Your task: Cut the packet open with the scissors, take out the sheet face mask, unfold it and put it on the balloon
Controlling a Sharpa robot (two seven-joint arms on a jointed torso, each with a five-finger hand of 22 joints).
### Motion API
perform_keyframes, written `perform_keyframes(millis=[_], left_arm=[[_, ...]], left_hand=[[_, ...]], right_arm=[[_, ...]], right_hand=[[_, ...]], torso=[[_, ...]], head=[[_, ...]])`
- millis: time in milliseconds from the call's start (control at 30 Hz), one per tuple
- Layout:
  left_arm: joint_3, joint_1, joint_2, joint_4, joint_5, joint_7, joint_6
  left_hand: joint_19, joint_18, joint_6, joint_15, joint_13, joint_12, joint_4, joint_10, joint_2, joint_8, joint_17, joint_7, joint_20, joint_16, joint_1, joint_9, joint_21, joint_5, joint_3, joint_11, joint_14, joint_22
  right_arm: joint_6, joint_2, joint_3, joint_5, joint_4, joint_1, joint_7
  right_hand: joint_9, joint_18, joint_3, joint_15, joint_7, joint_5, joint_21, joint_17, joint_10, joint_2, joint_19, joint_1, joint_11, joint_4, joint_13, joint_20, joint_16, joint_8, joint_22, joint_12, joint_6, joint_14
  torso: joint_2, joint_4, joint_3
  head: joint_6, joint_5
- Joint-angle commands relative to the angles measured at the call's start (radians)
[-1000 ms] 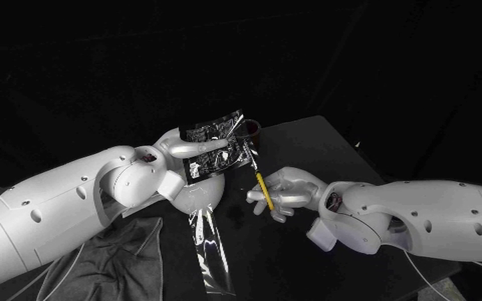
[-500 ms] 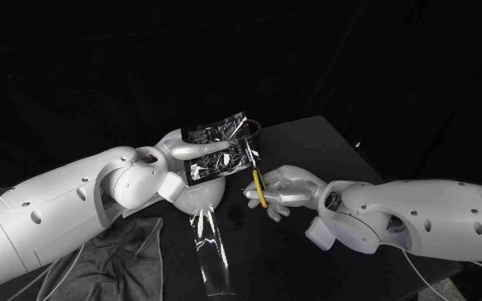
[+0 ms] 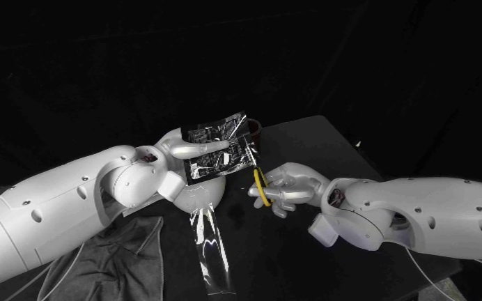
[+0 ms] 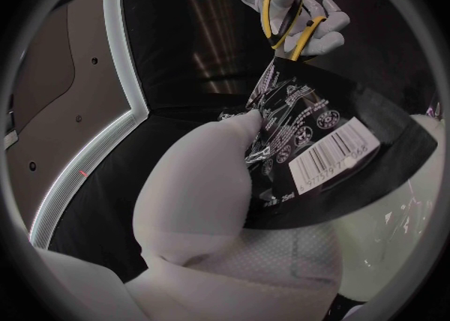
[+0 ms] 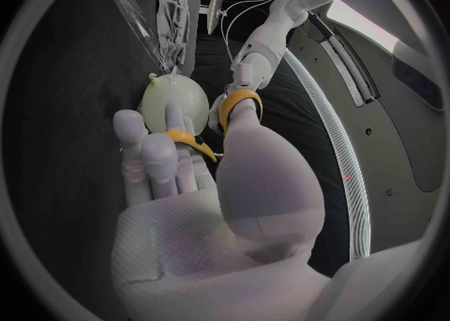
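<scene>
My left hand (image 3: 191, 149) holds the black printed packet (image 3: 221, 145) upright above the table, a finger pressed on its face. In the left wrist view the packet (image 4: 314, 145) shows a barcode, with my left hand (image 4: 211, 186) under it. My right hand (image 3: 288, 187) grips the yellow-handled scissors (image 3: 262, 187), whose blades point up at the packet's lower right edge. The left wrist view shows the scissors (image 4: 286, 17) reaching the packet's edge. The pale balloon (image 3: 208, 191) lies just below my left hand. In the right wrist view the balloon (image 5: 173, 96) lies beyond the scissors (image 5: 236, 102) and my right hand (image 5: 216, 208).
A long strip of clear plastic wrap (image 3: 213, 252) lies on the black table (image 3: 311, 141) in front of the balloon. A grey cloth (image 3: 111, 263) is crumpled at the front left, beside my left arm.
My right hand has kept the scissors near the packet's lower edge, and the handles have turned slightly. The packet has stayed at the same height in my left hand.
</scene>
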Motion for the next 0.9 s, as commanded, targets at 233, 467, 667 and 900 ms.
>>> perform_keyframes(millis=[233, 467, 667, 900], left_arm=[[-0.001, -0.001, 0.002, 0.002, -0.009, -0.004, 0.026], [-0.001, -0.001, 0.000, 0.003, -0.006, -0.004, 0.022], [-0.001, -0.001, -0.002, 0.005, -0.003, -0.006, 0.023], [-0.001, -0.001, -0.003, 0.008, -0.003, -0.007, 0.025]], left_hand=[[0.008, 0.015, 0.003, -0.001, 0.001, 0.002, -0.006, 0.016, 0.006, 0.006, 0.001, 0.001, -0.002, 0.005, -0.003, 0.048, 0.003, 0.003, 0.003, -0.010, 0.003, -0.001], [0.008, 0.015, 0.003, -0.001, 0.001, 0.002, -0.006, 0.016, 0.006, 0.006, 0.001, 0.001, -0.002, 0.005, -0.003, 0.048, 0.003, 0.003, 0.003, -0.010, 0.003, -0.001], [0.009, 0.015, 0.003, -0.001, 0.001, 0.002, -0.007, 0.017, 0.006, 0.007, 0.002, 0.001, -0.003, 0.006, -0.004, 0.049, 0.003, 0.003, 0.003, -0.010, 0.004, -0.001], [0.009, 0.015, 0.003, -0.001, 0.001, 0.002, -0.007, 0.017, 0.006, 0.007, 0.002, 0.001, -0.003, 0.006, -0.004, 0.049, 0.003, 0.003, 0.003, -0.010, 0.004, -0.001]], right_arm=[[0.003, -0.005, 0.002, 0.008, 0.001, 0.003, 0.025], [-0.004, -0.007, 0.002, 0.014, 0.002, 0.004, 0.035], [-0.016, 0.000, 0.002, 0.028, 0.002, 0.004, 0.048], [-0.015, 0.008, 0.002, 0.035, 0.003, 0.004, 0.055]], right_hand=[[0.019, -0.026, -0.033, -0.045, -0.047, 0.000, 0.087, 0.070, 0.118, 0.058, 0.079, 0.025, -0.055, 0.005, 0.030, -0.044, 0.025, 0.036, 0.047, 0.038, 0.081, 0.064], [0.021, -0.029, -0.052, -0.050, -0.051, 0.000, 0.098, 0.076, 0.127, 0.073, 0.090, 0.029, -0.059, 0.007, 0.036, -0.051, 0.025, 0.035, 0.052, 0.034, 0.088, 0.074], [0.007, -0.030, -0.109, -0.024, -0.013, 0.000, 0.071, 0.046, 0.022, 0.064, 0.066, 0.022, -0.022, 0.005, 0.016, -0.039, 0.012, -0.019, 0.038, -0.042, 0.009, 0.060], [-0.014, -0.020, -0.137, 0.038, 0.055, -0.001, -0.022, -0.044, -0.151, 0.036, -0.025, 0.016, 0.044, 0.010, -0.043, 0.006, -0.009, -0.095, -0.009, -0.086, -0.113, -0.010]], torso=[[0.000, 0.0006, -0.0001], [0.000, 0.0011, -0.0002], [0.000, 0.0012, 0.0001], [0.000, 0.0003, 0.0000]], head=[[0.001, -0.001], [0.005, -0.002], [0.010, -0.002], [0.015, -0.002]])
